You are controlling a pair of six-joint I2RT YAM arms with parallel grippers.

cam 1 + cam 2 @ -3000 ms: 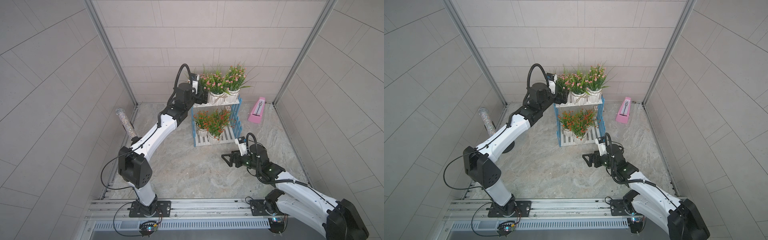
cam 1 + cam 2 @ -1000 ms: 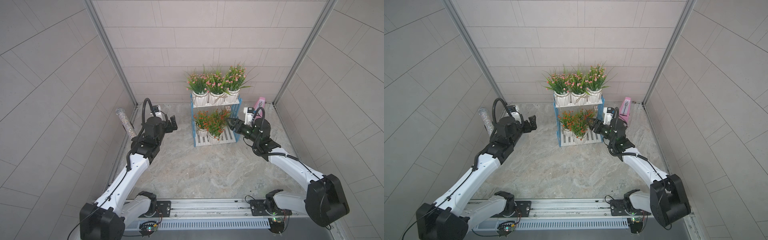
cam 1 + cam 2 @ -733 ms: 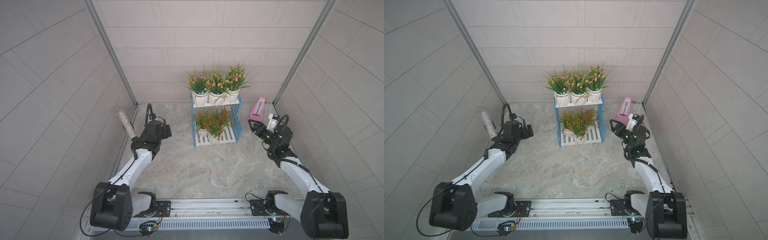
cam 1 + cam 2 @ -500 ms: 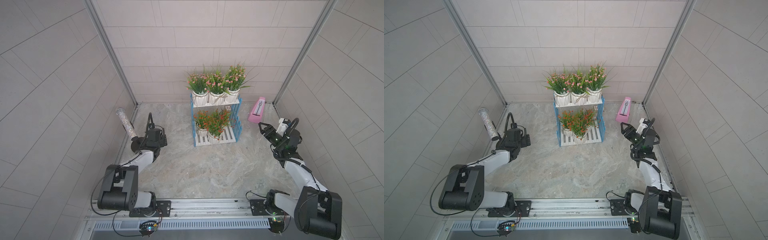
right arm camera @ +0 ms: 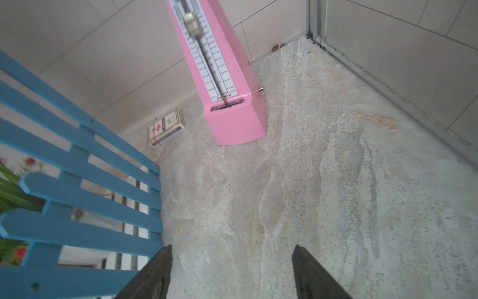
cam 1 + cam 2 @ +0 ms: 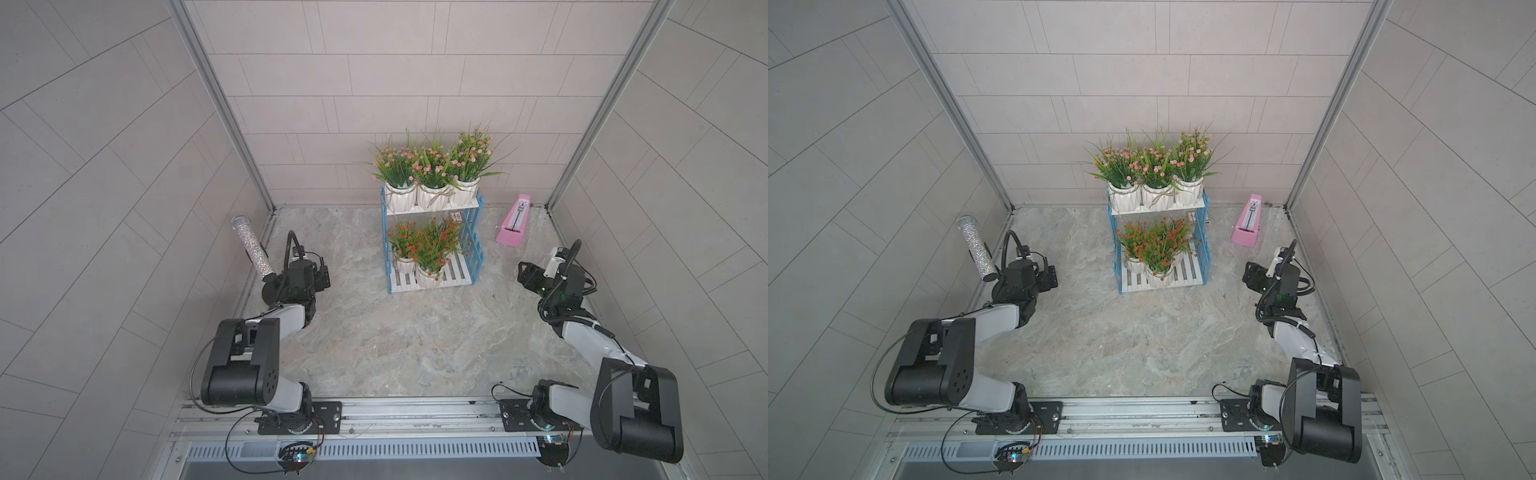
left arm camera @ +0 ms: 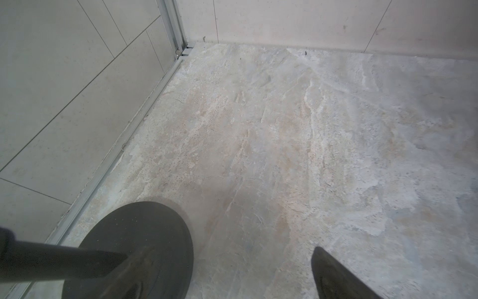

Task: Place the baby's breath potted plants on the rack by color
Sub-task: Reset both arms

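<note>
At about 9 o'clock on the table (image 6: 395,345), tight against the left wall, a glitter tube (image 6: 251,245) rises from a black disc (image 7: 144,233). The left gripper (image 6: 322,278) is low just beside it, on the side toward the centre. In the left wrist view its jaws stand wide apart with nothing between them. One of them crosses over the disc, and bare marbled table lies beyond.

At 12 o'clock, near the back wall, stands the rack (image 6: 473,249), its blue fence sides upright and white slats showing on the lower shelf. The pink-flowered plants (image 6: 432,166) fill the upper shelf, three white pots side by side and touching. The orange-red plants (image 6: 430,249) sit on the lower shelf, crowded toward its left and front. Two of their pots show clearly in both top views, and a third is largely hidden by leaves. A small box (image 5: 165,128) lies on the table behind the rack's right side, by the back wall.

At about 1 o'clock, apart from the rack and near the far right corner, a pink metronome (image 6: 513,226) stands upright.

At 3 o'clock, near the right wall, the right gripper (image 6: 527,277) points toward the rack and metronome. Its jaws are parted and grip nothing. The right wrist view shows only table between them, with the rack's blue side at one edge.
</note>
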